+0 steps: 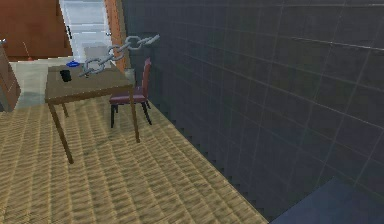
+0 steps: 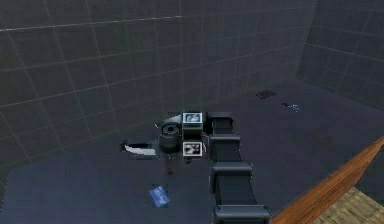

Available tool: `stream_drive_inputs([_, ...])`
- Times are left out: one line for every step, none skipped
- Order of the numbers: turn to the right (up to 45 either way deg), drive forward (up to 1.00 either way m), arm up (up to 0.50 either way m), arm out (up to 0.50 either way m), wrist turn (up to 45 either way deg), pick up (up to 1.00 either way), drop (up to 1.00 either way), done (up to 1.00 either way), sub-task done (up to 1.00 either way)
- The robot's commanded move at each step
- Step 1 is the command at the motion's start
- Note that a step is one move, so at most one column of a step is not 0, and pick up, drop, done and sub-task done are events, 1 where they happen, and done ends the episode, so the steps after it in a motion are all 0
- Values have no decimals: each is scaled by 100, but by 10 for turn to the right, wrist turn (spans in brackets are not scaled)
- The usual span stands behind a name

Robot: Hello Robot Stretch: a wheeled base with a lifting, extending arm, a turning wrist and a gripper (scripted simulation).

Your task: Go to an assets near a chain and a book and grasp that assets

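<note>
pincer [image 2: 160, 147] is low over a dark surface [image 2: 80, 185], at the end of the arm [image 2: 228, 175], with white squares [image 2: 190, 121] just right of it. a pale-and-dark sliver [image 2: 136, 150] lies on that surface at the pincer's far end. can't tell if the pincer holds anything or how its fingers stand. a small blue scrap [image 2: 158, 195] lies near, toward the arm side view's bottom. a tiny dark bit [image 2: 266, 95] and a tiny bluish bit [image 2: 291, 106] lie well apart from the pincer, out toward the right corner, too small to name.

edges: the dark surface meets the wood floor [image 2: 340, 190] along a diagonal at the arm side view's bottom right. a dark tiled wall [image 2: 120, 60] closes the far side and meets a second wall at the right. bare dark surface runs between pincer and wall.

forward view: wood floor is open across the near and middle ground. dark tiled wall runs along the whole right side. a dark blue corner [image 1: 335, 205] juts in at bottom right.

tabletop [image 1: 90, 88] stands ahead, left of centre, on thin legs. it carries:
- chain [image 1: 125, 50], big grey links, at the far right end
- blue flat thing [image 1: 78, 65], book-like, too small to confirm
- small dark cup-like item [image 1: 65, 75] just beside the blue thing. this fits the task's thing, contents not visible

a dark red chair [image 1: 135, 95] stands at the tabletop's right side, between it and the wall, narrowing that gap. behind are a bright doorway [image 1: 85, 20] and, to its left, a brown door [image 1: 35, 25].
</note>
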Motion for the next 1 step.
stream_drive_inputs([0,0,-30,0,0,0,0,0,0])
